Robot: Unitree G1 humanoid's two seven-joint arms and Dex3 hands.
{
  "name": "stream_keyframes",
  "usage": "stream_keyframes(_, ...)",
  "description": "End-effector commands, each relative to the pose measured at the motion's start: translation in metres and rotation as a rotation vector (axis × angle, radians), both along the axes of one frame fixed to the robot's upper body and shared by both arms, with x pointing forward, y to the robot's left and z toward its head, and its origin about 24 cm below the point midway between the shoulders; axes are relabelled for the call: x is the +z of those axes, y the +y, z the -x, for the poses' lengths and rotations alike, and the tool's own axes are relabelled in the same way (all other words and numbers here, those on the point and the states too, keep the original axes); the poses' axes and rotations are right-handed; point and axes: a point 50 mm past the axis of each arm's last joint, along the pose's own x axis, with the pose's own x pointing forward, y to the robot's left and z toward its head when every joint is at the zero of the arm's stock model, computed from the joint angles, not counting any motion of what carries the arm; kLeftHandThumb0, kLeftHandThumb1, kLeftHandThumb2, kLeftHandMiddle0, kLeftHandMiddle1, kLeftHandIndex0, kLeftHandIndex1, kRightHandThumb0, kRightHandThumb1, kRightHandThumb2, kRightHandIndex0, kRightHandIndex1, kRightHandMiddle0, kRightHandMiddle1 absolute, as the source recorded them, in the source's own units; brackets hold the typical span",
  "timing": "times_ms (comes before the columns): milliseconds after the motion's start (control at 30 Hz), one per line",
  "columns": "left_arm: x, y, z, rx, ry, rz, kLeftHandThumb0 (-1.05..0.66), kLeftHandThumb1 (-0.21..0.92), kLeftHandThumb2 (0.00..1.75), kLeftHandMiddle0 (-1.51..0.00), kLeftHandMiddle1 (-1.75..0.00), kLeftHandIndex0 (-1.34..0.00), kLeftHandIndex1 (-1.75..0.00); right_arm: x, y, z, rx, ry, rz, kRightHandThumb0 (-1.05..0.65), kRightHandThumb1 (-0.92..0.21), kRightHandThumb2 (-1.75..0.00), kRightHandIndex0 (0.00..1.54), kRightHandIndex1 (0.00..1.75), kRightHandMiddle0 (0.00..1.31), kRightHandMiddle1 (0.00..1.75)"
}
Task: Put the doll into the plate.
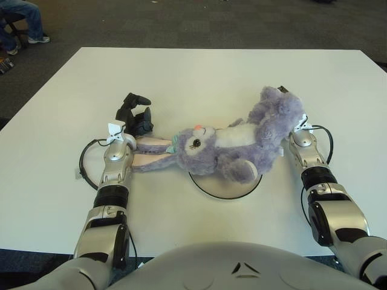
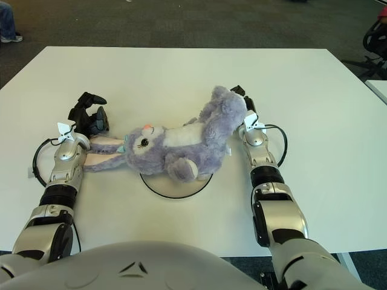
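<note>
Two of our hands were at the doll [image 1: 233, 142], a purple stuffed rabbit lying on its side across the white counter [image 1: 199, 78]. Its belly and one foot covered the upper half of the plate [image 1: 225, 188], a flat white disc with a dark rim. Its head lay at the plate's 10 o'clock edge, and its long ears trailed off toward 9 o'clock onto the bare counter.

Our right hand [image 2: 240, 103] was pressed into the doll's rump at about 2 o'clock from the plate; its fingers were mostly buried in the fur, so we could not tell how firmly they were grasping. Our left hand [image 1: 136, 115] showed just beyond the ear tips at 9 o'clock, its fingers curled loosely and holding nothing.

We judged the doll light, soft and floppy. A pinch on a limb or ear would likely let the rest sag and drag. The plump body at the middle looked the best place to grip, with the ears gathered inward afterward so nothing overhung the rim.
</note>
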Motion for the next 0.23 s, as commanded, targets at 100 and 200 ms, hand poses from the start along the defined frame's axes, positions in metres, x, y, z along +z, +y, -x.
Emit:
stream_keyframes(100,-0.0374,-0.0050,0.0215,0.002,0.157,0.050,-0.41,0.56,1.01,-1.21,-1.75,-0.43,-1.75,-0.0355,-0.0039,0.0176,-0.012,0.172,0.016,-0.01,-0.48,-1.05,0.59,1.58,0.32,1.66)
stream_keyframes(200,-0.0373,-0.0051,0.0213,0.003,0.156,0.051,-0.41,0.55,1.02,-1.21,-1.75,-0.43,-1.75,-0.0354,-0.0039,0.0176,-0.012,0.171,0.016,-0.01,-0.48,-1.05,0.60,1.58,0.32,1.66)
